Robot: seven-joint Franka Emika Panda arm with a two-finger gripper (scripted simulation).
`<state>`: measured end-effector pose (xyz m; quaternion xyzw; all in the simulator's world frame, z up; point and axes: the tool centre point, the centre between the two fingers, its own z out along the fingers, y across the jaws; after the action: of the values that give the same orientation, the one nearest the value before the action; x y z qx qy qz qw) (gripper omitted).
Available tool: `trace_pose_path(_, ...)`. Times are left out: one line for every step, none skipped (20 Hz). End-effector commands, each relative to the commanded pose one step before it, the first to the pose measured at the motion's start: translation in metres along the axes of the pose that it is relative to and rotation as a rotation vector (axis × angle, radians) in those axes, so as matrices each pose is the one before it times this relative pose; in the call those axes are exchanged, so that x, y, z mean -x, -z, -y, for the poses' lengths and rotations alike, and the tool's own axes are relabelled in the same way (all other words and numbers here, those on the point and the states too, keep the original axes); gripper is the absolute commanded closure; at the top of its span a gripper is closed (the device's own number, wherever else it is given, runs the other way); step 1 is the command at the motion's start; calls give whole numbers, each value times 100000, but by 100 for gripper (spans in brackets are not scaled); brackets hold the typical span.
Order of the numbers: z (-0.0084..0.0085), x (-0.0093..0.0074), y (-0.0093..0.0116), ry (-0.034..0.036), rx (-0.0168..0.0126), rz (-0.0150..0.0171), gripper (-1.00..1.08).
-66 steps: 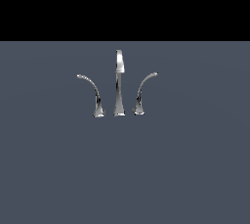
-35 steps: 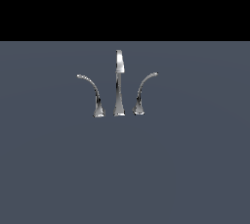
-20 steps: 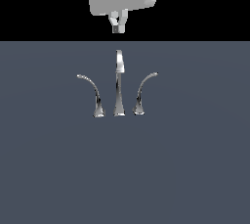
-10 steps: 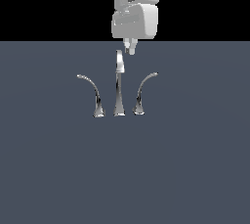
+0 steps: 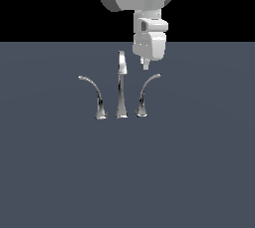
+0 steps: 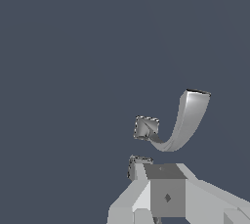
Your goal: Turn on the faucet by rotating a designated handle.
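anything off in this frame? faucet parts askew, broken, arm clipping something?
Nothing stands out. The faucet stands upright on the grey surface, with its two levers curving outward in mirror image: the handle to the exterior view's right, the other lever to its left. The gripper hangs above the handle's tip, apparently clear of it.

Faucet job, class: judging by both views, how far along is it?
Done: the gripper hangs just above the handle, between its tip and the spout. In hand: the approach; no contact shows. Left: touching the lever and rotating it. Whether the fingers are open cannot be told.
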<state>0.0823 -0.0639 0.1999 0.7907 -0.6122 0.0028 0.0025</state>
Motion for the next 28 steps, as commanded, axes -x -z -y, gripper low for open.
trace_pose_path(589,-1235,-1041,-4995,-25,110,108)
trace_pose_path(185,-404,-346,-1619,19,72,108)
trace_pose_path(168,-368,-313,-1472,15,70,108)
trace_pose_path(151,-331,-279,-1322,12,68,108)
trace_pose_path(134,-294,-245,-1173,9,65,108)
trace_pose_path(117,-256,-211,-1021,6,62,108)
trace_pose_path(100,-218,-177,-869,3,57,108)
trace_pose_path(82,-180,-144,-714,1,51,108)
trace_pose_path(64,-142,-111,-559,0,43,108)
trace_pose_path(46,-98,-78,-395,0,32,108)
trace_pose_path(27,-60,-47,-238,-1,20,108)
trace_pose_path(8,-24,-15,-84,0,7,108)
trace_pose_path(0,0,0,0,0,0,108)
trace_pose_path(0,0,0,0,0,0,108)
trace_pose_path(0,0,0,0,0,0,108)
trace_pose_path(-30,1,-6,70,48,-4,108)
trace_pose_path(-280,-113,0,0,0,0,108)
trace_pose_path(-282,-114,0,0,0,0,108)
trace_pose_path(-284,-115,0,0,0,0,108)
trace_pose_path(-287,-117,0,0,0,0,108)
trace_pose_path(-289,-118,0,0,0,0,108)
trace_pose_path(-305,-155,14,-47,-32,39,108)
trace_pose_path(-294,-120,0,0,0,0,108)
trace_pose_path(-297,-121,0,0,0,0,108)
trace_pose_path(-299,-122,0,0,0,0,108)
trace_pose_path(-301,-124,0,0,0,0,108)
trace_pose_path(-304,-125,0,0,0,0,108)
trace_pose_path(-306,-126,1,0,0,0,108)
